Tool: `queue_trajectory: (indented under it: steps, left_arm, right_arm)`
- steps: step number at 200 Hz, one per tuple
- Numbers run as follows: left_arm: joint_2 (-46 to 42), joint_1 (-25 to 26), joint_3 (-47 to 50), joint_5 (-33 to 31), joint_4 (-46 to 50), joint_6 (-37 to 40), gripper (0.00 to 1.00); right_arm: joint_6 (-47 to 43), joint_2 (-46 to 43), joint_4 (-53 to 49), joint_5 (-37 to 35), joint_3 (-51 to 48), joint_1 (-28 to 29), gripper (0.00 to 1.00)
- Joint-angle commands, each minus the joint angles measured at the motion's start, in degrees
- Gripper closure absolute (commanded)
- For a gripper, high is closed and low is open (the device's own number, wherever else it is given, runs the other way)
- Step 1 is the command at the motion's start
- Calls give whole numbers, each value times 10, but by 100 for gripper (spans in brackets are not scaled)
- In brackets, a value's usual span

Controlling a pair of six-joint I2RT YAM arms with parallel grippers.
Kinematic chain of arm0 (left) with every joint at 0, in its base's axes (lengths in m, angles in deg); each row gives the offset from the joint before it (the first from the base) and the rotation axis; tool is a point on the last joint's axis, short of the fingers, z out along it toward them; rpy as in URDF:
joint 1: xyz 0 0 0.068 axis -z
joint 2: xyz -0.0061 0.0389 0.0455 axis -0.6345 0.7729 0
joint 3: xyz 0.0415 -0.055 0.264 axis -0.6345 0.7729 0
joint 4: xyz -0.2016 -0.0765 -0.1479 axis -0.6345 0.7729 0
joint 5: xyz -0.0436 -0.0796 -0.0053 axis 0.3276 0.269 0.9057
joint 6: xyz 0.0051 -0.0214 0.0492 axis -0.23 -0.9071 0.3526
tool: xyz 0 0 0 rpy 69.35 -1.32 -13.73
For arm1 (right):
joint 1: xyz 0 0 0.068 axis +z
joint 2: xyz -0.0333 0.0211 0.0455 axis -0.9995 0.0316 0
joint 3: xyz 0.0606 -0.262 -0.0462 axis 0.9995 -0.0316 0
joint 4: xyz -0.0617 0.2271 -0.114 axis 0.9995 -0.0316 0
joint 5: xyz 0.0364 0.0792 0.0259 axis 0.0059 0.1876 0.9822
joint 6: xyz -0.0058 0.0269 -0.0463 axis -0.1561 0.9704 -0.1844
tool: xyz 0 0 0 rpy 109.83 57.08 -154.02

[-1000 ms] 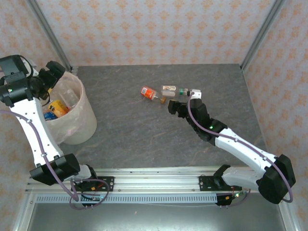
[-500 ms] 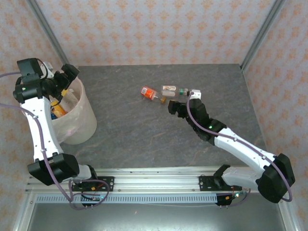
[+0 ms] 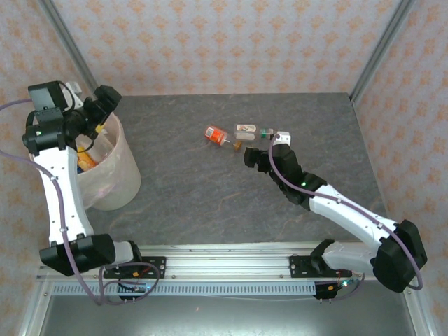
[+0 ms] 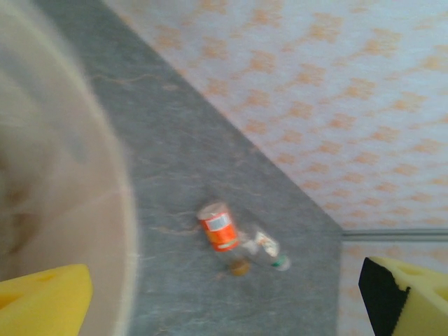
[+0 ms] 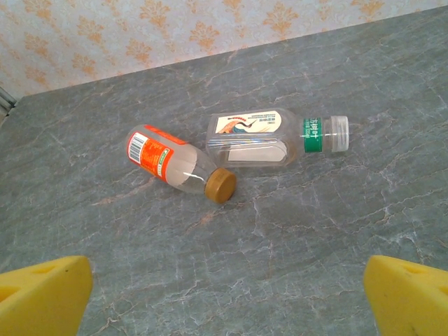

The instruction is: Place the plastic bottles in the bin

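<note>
Where the orange-labelled bottle (image 5: 171,166) and white-labelled bottle (image 5: 262,138) lie flat on the table (image 3: 182,203), close together, well apart from the bin (image 3: 119,178): right gripper (image 5: 225,297) near them, fingers spread, empty; left gripper (image 3: 105,105) over the bin rim, spread, empty; recommended: straddle one bottle's body crosswise, clear of its neighbour.

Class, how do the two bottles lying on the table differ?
The orange-labelled bottle has a brownish cap; the white-labelled bottle has a pale cap and green neck band. The orange-labelled bottle looks shorter than the white-labelled bottle. Both lie on their sides.
</note>
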State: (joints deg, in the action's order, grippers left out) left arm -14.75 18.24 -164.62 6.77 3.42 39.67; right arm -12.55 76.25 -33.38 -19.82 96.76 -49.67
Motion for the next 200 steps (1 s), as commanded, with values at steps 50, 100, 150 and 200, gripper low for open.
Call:
queue_trajectory:
  steps: [50, 100, 150, 200]
  left_arm:
    - [15, 250, -61, -119, -79, -39, 0]
    - [93, 417, -62, -338, -85, -65, 0]
    - [227, 495, -89, -483, -62, -182, 0]
    - [373, 513, -128, -518, -49, -283, 0]
  right_arm:
    - [7, -14, 16, -25, -11, 0, 1]
    - [5, -76, -27, -58, -34, 0, 1]
    - [22, -147, -79, -108, -63, -1, 1]
    - [22, -196, -121, -117, -69, -2, 0]
